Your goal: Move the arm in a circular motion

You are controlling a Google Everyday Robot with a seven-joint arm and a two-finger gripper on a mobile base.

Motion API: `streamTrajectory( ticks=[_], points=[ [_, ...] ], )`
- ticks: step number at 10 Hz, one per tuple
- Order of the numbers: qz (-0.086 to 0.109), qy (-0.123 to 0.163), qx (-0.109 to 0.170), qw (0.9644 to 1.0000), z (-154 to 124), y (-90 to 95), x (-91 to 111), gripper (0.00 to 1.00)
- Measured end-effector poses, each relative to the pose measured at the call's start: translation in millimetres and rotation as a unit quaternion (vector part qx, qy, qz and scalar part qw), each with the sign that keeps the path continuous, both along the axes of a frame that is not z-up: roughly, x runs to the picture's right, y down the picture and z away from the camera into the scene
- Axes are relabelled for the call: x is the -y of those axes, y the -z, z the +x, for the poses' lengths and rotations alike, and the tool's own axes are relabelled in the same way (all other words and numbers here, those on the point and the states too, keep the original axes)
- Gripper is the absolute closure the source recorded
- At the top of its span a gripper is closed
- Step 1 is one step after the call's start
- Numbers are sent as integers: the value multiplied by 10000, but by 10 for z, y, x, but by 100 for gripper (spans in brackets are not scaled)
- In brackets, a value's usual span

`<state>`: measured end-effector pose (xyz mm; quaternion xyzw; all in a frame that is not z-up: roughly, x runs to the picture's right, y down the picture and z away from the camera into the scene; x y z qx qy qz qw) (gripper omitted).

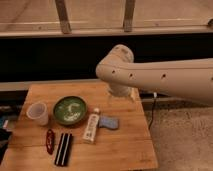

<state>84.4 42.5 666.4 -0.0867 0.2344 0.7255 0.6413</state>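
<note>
The arm (165,77) is a big cream-white tube with a row of small dark holes. It reaches in from the right edge to a rounded joint (117,62) above the far right part of the wooden table (125,150). A short cream section (120,92) drops from that joint toward the table's back edge. The gripper is partly in view; it lies just below that joint, over the back right part of the table.
On the table are a green bowl (70,110), a translucent cup (38,112), a white bottle (91,126) lying flat, a blue sponge (109,122), a red item (49,141) and a black bar (62,148). A dark wall with a railing stands behind. A cable (154,107) hangs at the right.
</note>
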Motion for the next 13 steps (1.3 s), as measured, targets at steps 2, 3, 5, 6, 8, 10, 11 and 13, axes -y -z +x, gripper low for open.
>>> streamTrajectory(
  ticks=[2, 3, 5, 6, 8, 10, 11, 13],
  points=[
    [52, -53, -50, 10000, 209, -221, 274, 35],
    [60, -38, -42, 10000, 220, -299, 371, 35],
    [63, 72, 79, 9999, 20, -472, 577, 35],
    [37, 152, 139, 9998, -127, -533, 628, 35],
    [-97, 462, 467, 9978, -701, -666, 694, 35],
    [-241, 753, 738, 9941, -1171, -661, 584, 35],
    [-312, 890, 838, 9920, -1407, -594, 452, 35],
    [-471, 1029, 903, 9895, -1743, -400, 139, 35]
  ],
)
